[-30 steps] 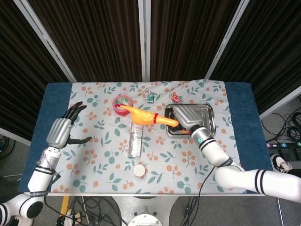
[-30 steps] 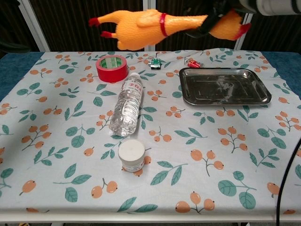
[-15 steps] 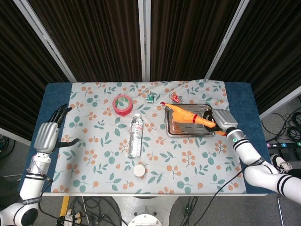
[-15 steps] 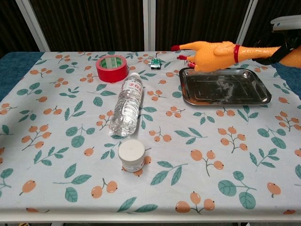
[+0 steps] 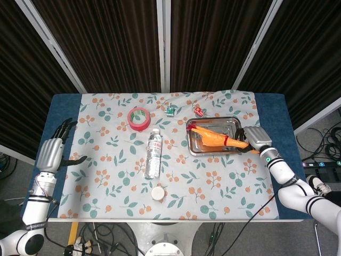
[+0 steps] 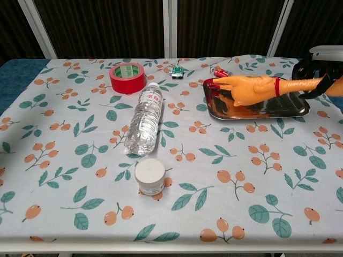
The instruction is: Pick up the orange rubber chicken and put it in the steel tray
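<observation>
The orange rubber chicken (image 5: 214, 137) (image 6: 253, 89) hangs low over the steel tray (image 5: 233, 124) (image 6: 296, 110), its feet toward the tray's left end. My right hand (image 5: 254, 138) (image 6: 317, 72) grips it by the neck at the tray's right edge. Whether the body touches the tray floor I cannot tell. My left hand (image 5: 51, 153) hovers over the table's left edge with its fingers spread, holding nothing.
A clear water bottle (image 5: 153, 153) (image 6: 143, 120) lies mid-table. A red tape roll (image 5: 139, 117) (image 6: 127, 77) sits behind it, a small white jar (image 5: 158, 192) (image 6: 149, 175) in front. Two small toys (image 5: 171, 110) (image 5: 199, 111) lie behind the tray.
My right hand carried the chicken rightward from above the tape roll and lowered it over the tray. My left hand drew back toward the table's left edge.
</observation>
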Robot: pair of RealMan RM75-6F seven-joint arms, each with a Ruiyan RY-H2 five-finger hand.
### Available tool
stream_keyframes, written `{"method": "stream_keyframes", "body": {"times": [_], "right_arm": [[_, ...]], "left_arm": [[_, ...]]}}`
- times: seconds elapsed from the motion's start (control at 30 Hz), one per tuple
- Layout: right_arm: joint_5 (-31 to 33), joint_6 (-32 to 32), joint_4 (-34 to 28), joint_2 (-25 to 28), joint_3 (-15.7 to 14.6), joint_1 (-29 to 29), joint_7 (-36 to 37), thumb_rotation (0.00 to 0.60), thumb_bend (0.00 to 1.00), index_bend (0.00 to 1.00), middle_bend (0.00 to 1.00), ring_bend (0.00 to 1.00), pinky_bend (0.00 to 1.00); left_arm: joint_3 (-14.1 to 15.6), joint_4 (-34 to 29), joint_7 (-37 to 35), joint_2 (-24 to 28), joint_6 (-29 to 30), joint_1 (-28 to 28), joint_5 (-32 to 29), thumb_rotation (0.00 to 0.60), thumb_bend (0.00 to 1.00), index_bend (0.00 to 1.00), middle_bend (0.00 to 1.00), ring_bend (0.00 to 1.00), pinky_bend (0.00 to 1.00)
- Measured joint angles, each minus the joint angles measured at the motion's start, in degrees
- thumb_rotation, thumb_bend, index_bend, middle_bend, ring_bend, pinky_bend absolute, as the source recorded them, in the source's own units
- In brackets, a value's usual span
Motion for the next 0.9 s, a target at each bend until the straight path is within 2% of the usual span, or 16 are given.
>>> {"method": "stream_keyframes", "body": {"times": [0.1,0.27,0.43,0.57,0.67,0.8,0.9], "right_arm": [[-0.22,-0.07,1.41,-0.44,0.05,-0.08,-0.57,0.6,0.0,0.01,0.24,0.12,0.33],[1.18,-0.3,1.16,0.35,0.18,-0.23,-5.26,0.6,0.0,0.0,0.16,0.04,0.27],[3.3,3.83,-1.78,2.65,0.44,-2.14,-12.79,0.6,0.01,0.0,0.16,0.04,0.27],[3.76,11.01,-8.25,6.32,0.73,-5.33,-15.7,0.6,0.13,0.0,0.24,0.12,0.3],[2.49,17.75,-15.39,10.26,0.59,-8.92,-15.52,0.6,0.21,0.03,0.27,0.13,0.31],[-2.6,28.62,-24.17,15.62,-0.96,-15.53,-13.02,0.6,0.25,0.09,0.26,0.13,0.31],[-6.8,36.61,-26.84,17.72,-2.75,-20.69,-11.81,0.6,0.27,0.09,0.22,0.1,0.3]], "left_arm": [[-0.09,0.34,-0.2,0.11,-0.05,0.19,0.11,0.597,0.09,0.16,0.14,0.13,0.32],[0.05,1.35,-0.21,0.78,-0.02,0.61,0.75,0.596,0.09,0.16,0.14,0.13,0.32],[0.53,1.99,-0.12,2.21,0.23,1.41,1.46,0.6,0.09,0.16,0.14,0.13,0.32],[1.77,2.52,0.82,4.23,0.37,2.52,2.3,0.6,0.09,0.16,0.14,0.13,0.31],[2.87,3.03,2.26,5.02,1.25,3.73,2.99,0.6,0.09,0.17,0.15,0.13,0.31],[4.72,4.28,4.68,5.6,2.55,5.08,4.97,0.6,0.09,0.19,0.15,0.13,0.3],[5.74,5.41,6.29,5.4,4.58,6.29,6.39,0.6,0.09,0.19,0.15,0.13,0.29]]}}
